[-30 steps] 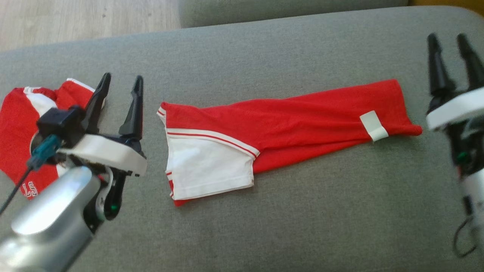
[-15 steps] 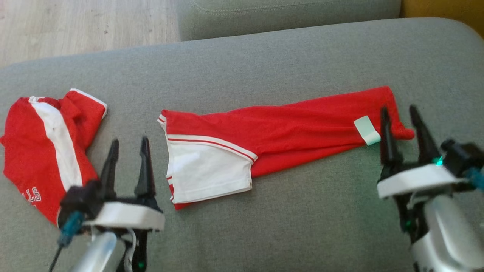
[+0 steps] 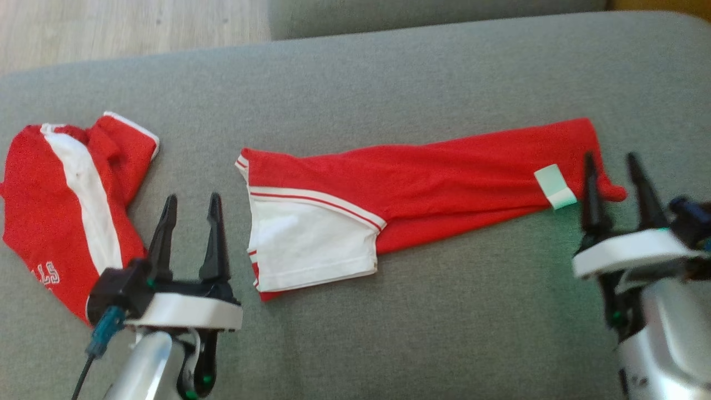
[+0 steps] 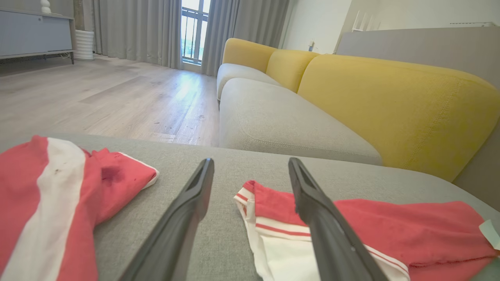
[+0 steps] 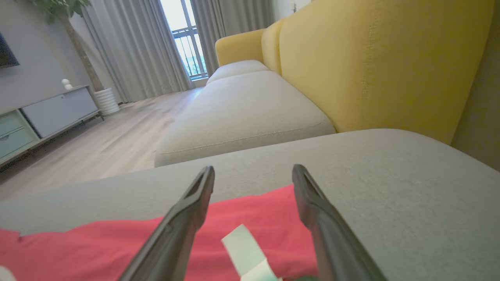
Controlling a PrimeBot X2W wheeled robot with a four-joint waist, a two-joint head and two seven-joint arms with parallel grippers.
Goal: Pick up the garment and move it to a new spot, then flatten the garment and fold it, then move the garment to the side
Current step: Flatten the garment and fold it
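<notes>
A long red garment [image 3: 433, 178] with a white panel [image 3: 308, 244] and a white tag [image 3: 554, 186] lies flat across the grey sofa cushion [image 3: 389, 83]. My left gripper [image 3: 191, 197] stands open just left of its white end, touching nothing. My right gripper [image 3: 611, 158] is open beside the garment's right end, near the tag. The left wrist view shows the garment's striped end [image 4: 273, 218] past my open fingers [image 4: 191, 203]. In the right wrist view the red cloth [image 5: 242, 222] and its tag [image 5: 244, 249] lie between my fingers [image 5: 308, 199].
A second red and white garment [image 3: 61, 189] lies crumpled at the cushion's left end. Wooden floor [image 3: 128, 25] shows beyond the cushion's far edge, and another grey cushion [image 3: 433, 14] lies behind. A yellow sofa back [image 4: 390, 105] rises to the right.
Over the last second both arms dropped back toward me, away from the garment's far side, into a low position. In the last half second they barely moved; the camera shifted slightly.
</notes>
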